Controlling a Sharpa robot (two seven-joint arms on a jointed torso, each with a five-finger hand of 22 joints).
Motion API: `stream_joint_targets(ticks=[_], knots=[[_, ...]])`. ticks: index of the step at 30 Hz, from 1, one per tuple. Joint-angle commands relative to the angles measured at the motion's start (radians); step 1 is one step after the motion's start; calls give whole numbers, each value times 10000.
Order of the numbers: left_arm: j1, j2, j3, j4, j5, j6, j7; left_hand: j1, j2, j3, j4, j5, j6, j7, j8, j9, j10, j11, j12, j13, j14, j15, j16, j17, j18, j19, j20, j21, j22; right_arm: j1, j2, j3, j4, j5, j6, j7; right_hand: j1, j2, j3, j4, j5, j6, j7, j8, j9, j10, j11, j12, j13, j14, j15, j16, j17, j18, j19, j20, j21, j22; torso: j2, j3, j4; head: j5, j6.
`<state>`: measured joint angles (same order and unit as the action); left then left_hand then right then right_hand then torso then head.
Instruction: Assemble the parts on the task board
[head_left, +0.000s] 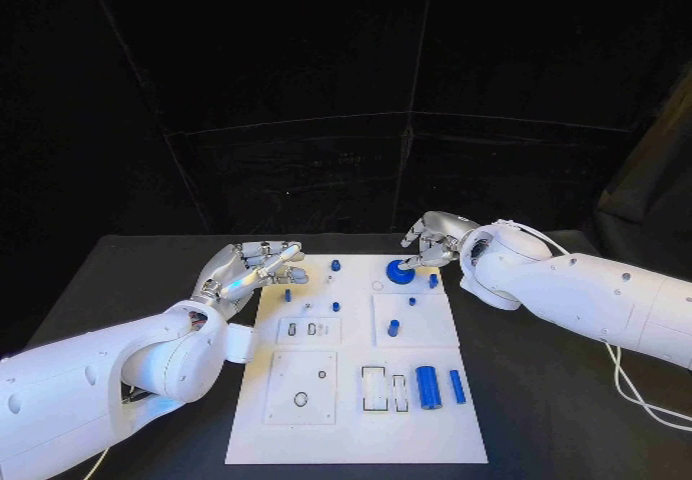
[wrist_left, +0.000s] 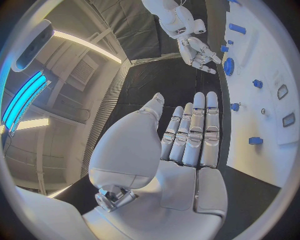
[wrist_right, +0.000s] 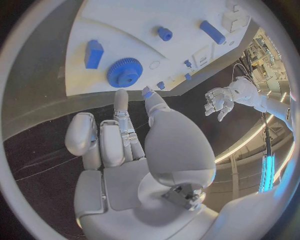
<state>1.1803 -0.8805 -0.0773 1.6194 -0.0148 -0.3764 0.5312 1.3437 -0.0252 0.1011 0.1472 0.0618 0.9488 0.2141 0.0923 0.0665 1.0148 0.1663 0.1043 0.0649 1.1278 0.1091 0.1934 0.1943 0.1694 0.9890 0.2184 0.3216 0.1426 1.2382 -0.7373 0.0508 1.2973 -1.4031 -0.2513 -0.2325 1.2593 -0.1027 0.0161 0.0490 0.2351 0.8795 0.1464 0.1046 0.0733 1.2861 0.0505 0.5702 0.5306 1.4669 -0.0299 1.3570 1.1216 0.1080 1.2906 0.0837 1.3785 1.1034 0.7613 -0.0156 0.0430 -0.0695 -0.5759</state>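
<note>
The task board, a flat white rectangular plate with shallow outlined recesses, lay in the middle of the matte black tabletop. Near the board's far edge sat a round blue gear with a finely toothed rim and a raised hub; in the right wrist view its teeth showed plainly. The right hand, silver and smooth-shelled, hovered just beside that gear on its far side, index finger and thumb extended and the other fingers curled, holding nothing; whether a fingertip touched the gear could not be told. The left hand stood at the board's far left corner, well apart from the gear, its fingers straight and side by side with the thumb away from them in the left wrist view, also empty. Just beside the gear stood a small blue block. Between the gear and the left hand were several short blue pegs, standing upright on the board. Nearer the robot than the gear lay a thick blue cylinder and, just beside it, a slimmer blue bar, both lying lengthwise next to two narrow rectangular slots. A small oval ring lay in the near left recess.
</note>
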Motion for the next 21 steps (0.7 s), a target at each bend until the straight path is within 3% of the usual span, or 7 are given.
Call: stream_joint_targets(ticks=[1, 8, 16, 21], knots=[[15, 26, 8, -5, -49, 163, 14, 54, 80, 17, -53, -46, -53, 29, -46, -15, -92, 15, -34, -16, -47, 47, -57, 16, 123, 55, 3, 56, -6, 23, -6, 19, -39, 435, 924, -309, 284, 57, -257, 261, 18, -146, 26, 94, -2, -93, 49, 724, 896, 378, 91, 164, 272, -160, 85, 52, 76, 117, 10, -2, 1, -16, -16], [13, 49, 7, -52, -49, 190, -3, 58, 83, 19, -58, -45, -54, 27, -48, -15, -96, 15, -38, -16, -47, 47, -60, 18, 123, 56, 3, 57, -6, 20, 143, 17, -230, 147, 1238, -228, 676, 126, -502, 585, 82, -235, 38, 297, 4, -43, 64, 1770, 2171, 417, 110, 373, 635, -181, 132, 80, 147, 251, 18, -2, 7, -31, -46], [12, 70, 6, -80, -49, 210, -13, 67, 88, 24, -71, -45, -55, 25, -52, -14, -102, 14, -46, -16, -48, 46, -66, 23, 124, 57, 3, 58, -7, 17, 328, 14, -393, -188, 1328, -148, 1098, 272, -616, 630, 114, -174, 1, 534, 9, 593, 44, 4065, 4555, 508, 116, 725, 1303, -221, 247, 72, 275, 504, 8, -17, 28, -42, -77], [12, 68, 6, -98, -49, 219, -23, 67, 88, 24, -71, -45, -55, 25, -52, -14, -102, 14, -46, -16, -48, 46, -66, 23, 124, 57, 3, 58, -7, 16, 362, 13, -395, -399, 1336, -120, 1347, 387, -632, 523, 117, -64, -25, 673, 9, 1004, 24, 5511, 6011, 539, 93, 870, 1585, -258, 340, 74, 366, 691, 11, -18, 6, -37, -92]])
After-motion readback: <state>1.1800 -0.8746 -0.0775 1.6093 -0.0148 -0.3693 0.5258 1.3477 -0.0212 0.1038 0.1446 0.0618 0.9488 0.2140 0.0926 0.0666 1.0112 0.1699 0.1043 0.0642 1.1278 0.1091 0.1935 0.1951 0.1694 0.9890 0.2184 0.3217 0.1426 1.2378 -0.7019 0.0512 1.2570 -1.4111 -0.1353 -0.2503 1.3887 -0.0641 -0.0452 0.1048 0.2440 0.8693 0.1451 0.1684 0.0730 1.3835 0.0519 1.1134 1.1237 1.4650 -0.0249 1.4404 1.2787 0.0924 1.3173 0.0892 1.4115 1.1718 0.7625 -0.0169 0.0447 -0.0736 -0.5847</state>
